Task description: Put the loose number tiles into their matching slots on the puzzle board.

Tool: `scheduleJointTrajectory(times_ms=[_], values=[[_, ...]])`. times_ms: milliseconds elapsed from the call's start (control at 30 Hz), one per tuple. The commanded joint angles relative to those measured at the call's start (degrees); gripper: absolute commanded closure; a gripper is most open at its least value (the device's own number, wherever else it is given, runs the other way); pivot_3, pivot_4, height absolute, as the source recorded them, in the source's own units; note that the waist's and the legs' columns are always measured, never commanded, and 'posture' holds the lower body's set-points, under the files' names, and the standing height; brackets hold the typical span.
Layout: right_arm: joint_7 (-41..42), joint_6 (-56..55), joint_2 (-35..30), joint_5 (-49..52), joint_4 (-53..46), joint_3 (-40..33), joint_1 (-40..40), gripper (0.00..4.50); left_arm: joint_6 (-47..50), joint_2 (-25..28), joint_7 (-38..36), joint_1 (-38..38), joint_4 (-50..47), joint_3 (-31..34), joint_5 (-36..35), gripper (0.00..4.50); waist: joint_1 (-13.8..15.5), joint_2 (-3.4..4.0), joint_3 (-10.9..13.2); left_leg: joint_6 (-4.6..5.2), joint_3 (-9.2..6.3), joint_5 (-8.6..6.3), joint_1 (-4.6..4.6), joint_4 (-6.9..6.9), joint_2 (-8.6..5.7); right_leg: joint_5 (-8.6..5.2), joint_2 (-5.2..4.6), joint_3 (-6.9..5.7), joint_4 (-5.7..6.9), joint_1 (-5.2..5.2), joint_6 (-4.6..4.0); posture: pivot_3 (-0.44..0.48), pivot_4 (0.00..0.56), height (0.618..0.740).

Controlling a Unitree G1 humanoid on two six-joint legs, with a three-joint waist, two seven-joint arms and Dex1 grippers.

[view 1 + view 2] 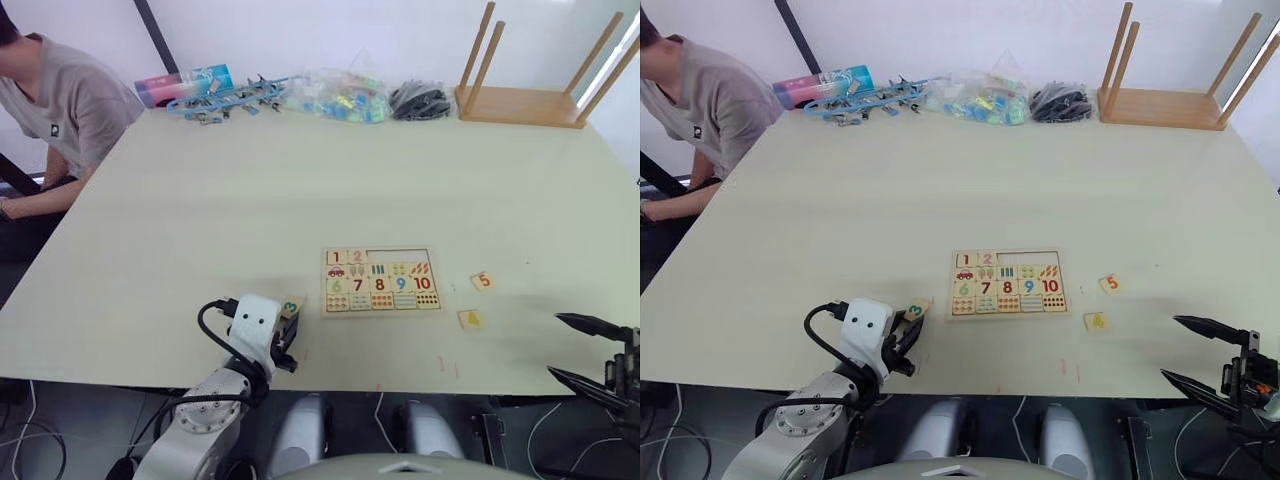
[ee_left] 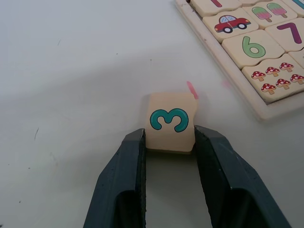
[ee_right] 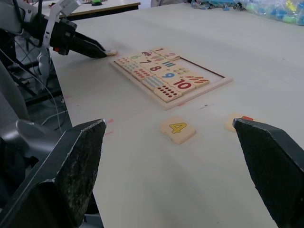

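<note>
My left gripper (image 2: 169, 138) is shut on the green 3 tile (image 2: 172, 121), just left of the puzzle board's (image 1: 326, 283) near corner. The board lies flat near the table's front. Its top row holds tiles 1 (image 1: 337, 257) and 2 (image 1: 357, 257); the rest of that row is bare slots (image 1: 400, 256). Tiles 6 to 10 and the picture tiles fill the lower rows. The orange 5 tile (image 1: 483, 281) and the yellow 4 tile (image 1: 470, 319) lie loose on the table right of the board. My right gripper (image 1: 556, 345) hangs open at the table's front right, with nothing between its fingers.
A person (image 1: 60, 110) sits at the table's far left. An upturned wooden stool (image 1: 520, 103) stands at the back right. Bags of small parts (image 1: 340, 98), blue clips (image 1: 225, 100) and a black bundle (image 1: 420, 100) line the back edge. The table's front edge runs just beneath both grippers.
</note>
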Motion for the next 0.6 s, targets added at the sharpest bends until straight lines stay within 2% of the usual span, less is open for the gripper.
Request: scheduleJointTrajectory(times_ms=[33,267,467,600], values=[[0.35,-1.14,-0.98,1.44,-0.10,-0.54,0.25,0.00,-2.38,0.13,-0.70,0.75,4.25,-0.33,1.47,3.48,0.00,0.03,-0.02,0.00,0.00,0.00,0.01,0.00,0.00,0.00,0.00,-0.01,0.00,0.01,0.00,0.000,0.150,0.740],[0.35,-1.60,-1.05,1.76,-0.01,-0.16,0.29,0.00,-7.99,2.13,-4.08,-0.81,8.76,0.58,2.91,3.48,0.07,0.31,-0.20,0.01,0.03,0.00,0.09,-0.01,0.00,0.00,0.27,0.01,0.00,0.06,0.00,0.000,0.150,0.740],[0.35,-1.89,-0.59,1.90,-0.06,0.65,0.00,0.00,-9.63,9.85,-12.44,-3.94,7.90,5.42,0.74,3.48,-0.09,0.36,-0.23,0.04,0.05,-0.02,0.13,-0.02,0.01,0.00,0.27,0.00,0.01,0.06,0.00,0.000,0.150,0.740],[0.35,-2.18,-0.41,1.97,-0.34,1.00,0.03,0.00,-8.54,13.24,-18.07,-6.04,6.50,9.51,-3.59,3.48,-0.13,0.22,-0.14,0.04,0.06,-0.02,0.09,-0.02,0.09,0.00,0.17,0.01,0.01,0.02,0.00,0.000,0.150,0.740]])
